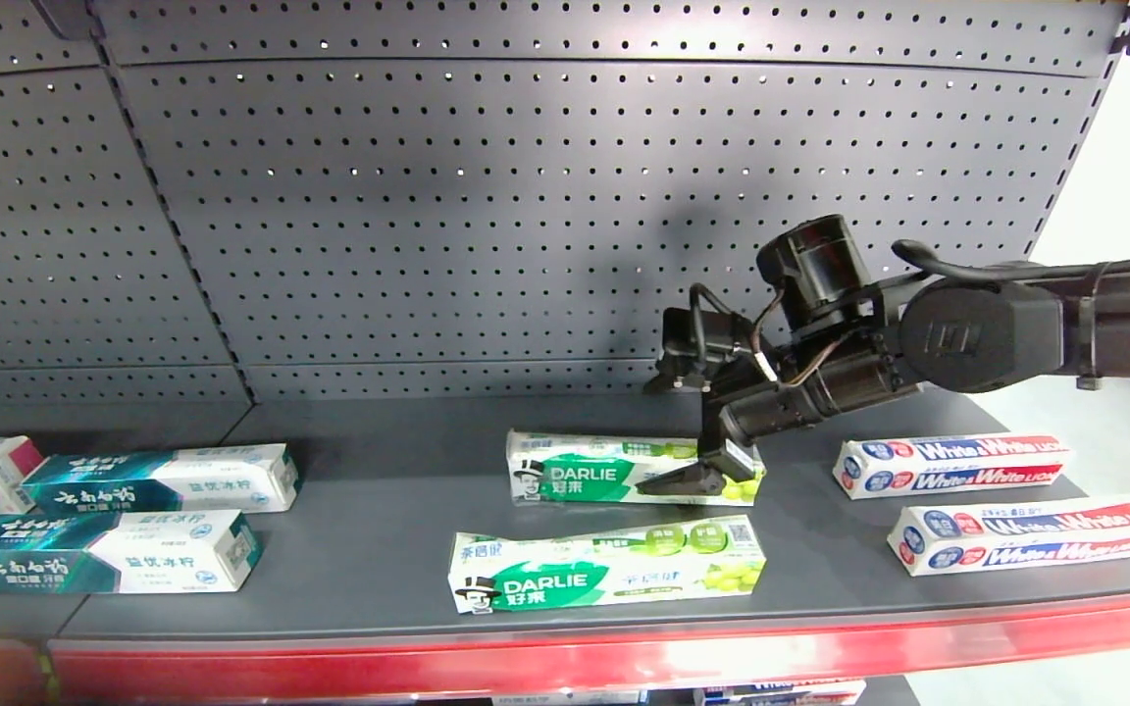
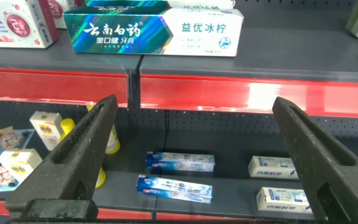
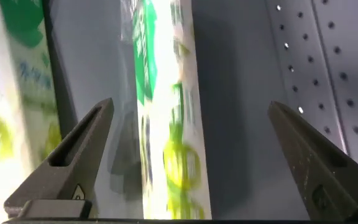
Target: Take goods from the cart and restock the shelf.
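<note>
Green box [image 1: 575, 476] beneath right hand [image 1: 693, 476], twin box [image 1: 604, 574] nearer, white boxes [image 1: 952, 464] beside

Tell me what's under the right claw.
The rear green toothpaste box, flat on the shelf, lies beneath the open right claw, which hides part of its end.

The right arm [image 1: 1065, 319] comes in from the right edge of the head view. It is matte black all over, with a fat rounded joint housing [image 1: 967, 333] bearing a small square mark. A short black cylinder [image 1: 815, 265] stands left of it. Thin black cables [image 1: 722, 304] loop to a boxy black module [image 1: 693, 343], with brownish wires [image 1: 805, 368] alongside. The right tool [image 1: 658, 434] has dark wedge fingers [image 1: 678, 480], one with a white label at its root. The left tool [image 2: 194, 101] has the same charcoal, grainy fingers [image 2: 73, 155], tapering to blunt tips.
</note>
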Tool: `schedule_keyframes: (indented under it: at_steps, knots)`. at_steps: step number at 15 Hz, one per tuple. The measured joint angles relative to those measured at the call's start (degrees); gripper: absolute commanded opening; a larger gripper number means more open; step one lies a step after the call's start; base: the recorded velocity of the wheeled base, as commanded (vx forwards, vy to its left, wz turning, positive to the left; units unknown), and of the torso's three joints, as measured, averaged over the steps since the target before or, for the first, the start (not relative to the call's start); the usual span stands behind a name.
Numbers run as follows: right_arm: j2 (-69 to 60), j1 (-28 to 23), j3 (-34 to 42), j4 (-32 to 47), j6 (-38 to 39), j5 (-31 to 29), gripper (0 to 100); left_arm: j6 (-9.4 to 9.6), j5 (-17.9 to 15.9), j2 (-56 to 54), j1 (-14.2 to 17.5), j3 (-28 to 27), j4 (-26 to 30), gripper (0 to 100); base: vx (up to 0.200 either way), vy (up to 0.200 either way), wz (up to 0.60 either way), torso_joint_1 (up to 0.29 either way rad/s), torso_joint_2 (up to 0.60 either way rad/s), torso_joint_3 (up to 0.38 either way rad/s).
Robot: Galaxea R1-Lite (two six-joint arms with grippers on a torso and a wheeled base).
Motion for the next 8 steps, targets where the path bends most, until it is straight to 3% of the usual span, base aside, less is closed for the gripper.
schedule_keyframes:
  at_steps: [8]
  knots:
    - [-11.93,-7.17,7.3,-0.55,-0.62,1.07,100,0.0,0.0,0.0,-0.02,-0.05,0.0,100,0.0,0.0,0.0,0.0,0.0,0.0]
